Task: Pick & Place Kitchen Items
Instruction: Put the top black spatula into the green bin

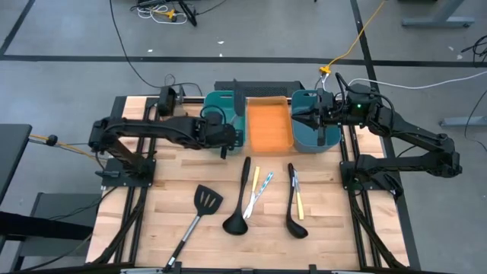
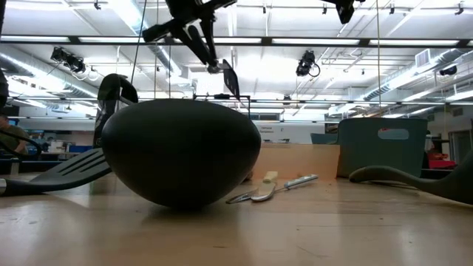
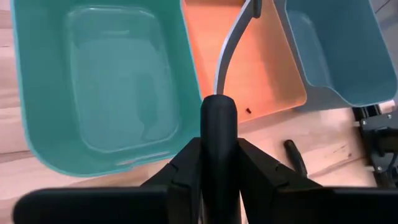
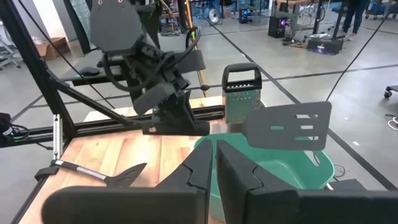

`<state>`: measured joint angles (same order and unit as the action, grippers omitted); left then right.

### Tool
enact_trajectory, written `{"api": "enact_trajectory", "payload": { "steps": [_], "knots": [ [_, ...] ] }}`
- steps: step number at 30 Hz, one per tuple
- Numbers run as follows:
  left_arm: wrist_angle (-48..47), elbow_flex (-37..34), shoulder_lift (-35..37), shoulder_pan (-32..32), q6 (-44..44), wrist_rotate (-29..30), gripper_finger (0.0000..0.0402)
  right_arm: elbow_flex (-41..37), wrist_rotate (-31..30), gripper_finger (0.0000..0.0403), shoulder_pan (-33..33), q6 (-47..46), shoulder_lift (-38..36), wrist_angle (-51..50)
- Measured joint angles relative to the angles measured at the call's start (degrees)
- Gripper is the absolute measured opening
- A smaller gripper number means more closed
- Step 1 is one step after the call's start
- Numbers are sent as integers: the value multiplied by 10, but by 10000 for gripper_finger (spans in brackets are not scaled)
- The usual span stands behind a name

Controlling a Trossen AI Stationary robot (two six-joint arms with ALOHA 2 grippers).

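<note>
Two fingers (image 3: 186,171) of the left gripper (image 3: 217,149) are clenched on the black handle of the held spatula (image 3: 217,121), taken near the shaft end. Its grey shaft runs out over the teal bin, beside the orange bin. In the right wrist view a slotted head hangs in the air, and it belongs to the held spatula.

Handling judgement: light, rigid, with a smooth rounded handle. Gripped here, the long shaft gives leverage and the tool may swivel in the jaws. A hold nearer mid-length would balance better.

The right gripper (image 1: 313,118) waits over the blue bin (image 1: 304,138), fingers closed together on nothing visible.

On the table (image 1: 358,228) lie another spatula (image 1: 199,213), two ladles (image 1: 240,202) (image 1: 293,205) and thin sticks (image 1: 255,183). The ladles are likely bowl-heavy and best taken on the handle. The sticks lie flat and low, and will be awkward to pinch.

No brand, label or legible writing is found on any item.
</note>
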<state>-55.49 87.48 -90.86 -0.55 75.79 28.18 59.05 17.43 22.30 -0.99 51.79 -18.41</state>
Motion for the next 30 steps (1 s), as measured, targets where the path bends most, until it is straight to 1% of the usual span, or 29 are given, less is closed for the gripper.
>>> {"api": "enact_trajectory", "payload": {
  "steps": [5, 11, 13, 17, 23, 30],
  "knots": [
    [-33, 0, 22, -13, -14, -27, 82, 0, 0, 27, 0, 0, 0, 0],
    [-94, 0, 27, -46, -53, -98, 82, 0, 0, 27, 0, 0, 0, 0],
    [-108, 0, 28, -56, -70, -112, 82, 0, 0, 27, 0, 0, 0, 0],
    [-117, 0, 28, -73, -93, -120, 81, 0, 0, 27, 0, 0, 0, 0],
    [-120, 0, 28, -95, -132, -150, 82, 0, 0, 27, 0, 0, 0, 0],
    [-146, 0, 28, -116, -172, -177, 81, 0, 0, 27, 0, 0, 0, 0]
  ]
}}
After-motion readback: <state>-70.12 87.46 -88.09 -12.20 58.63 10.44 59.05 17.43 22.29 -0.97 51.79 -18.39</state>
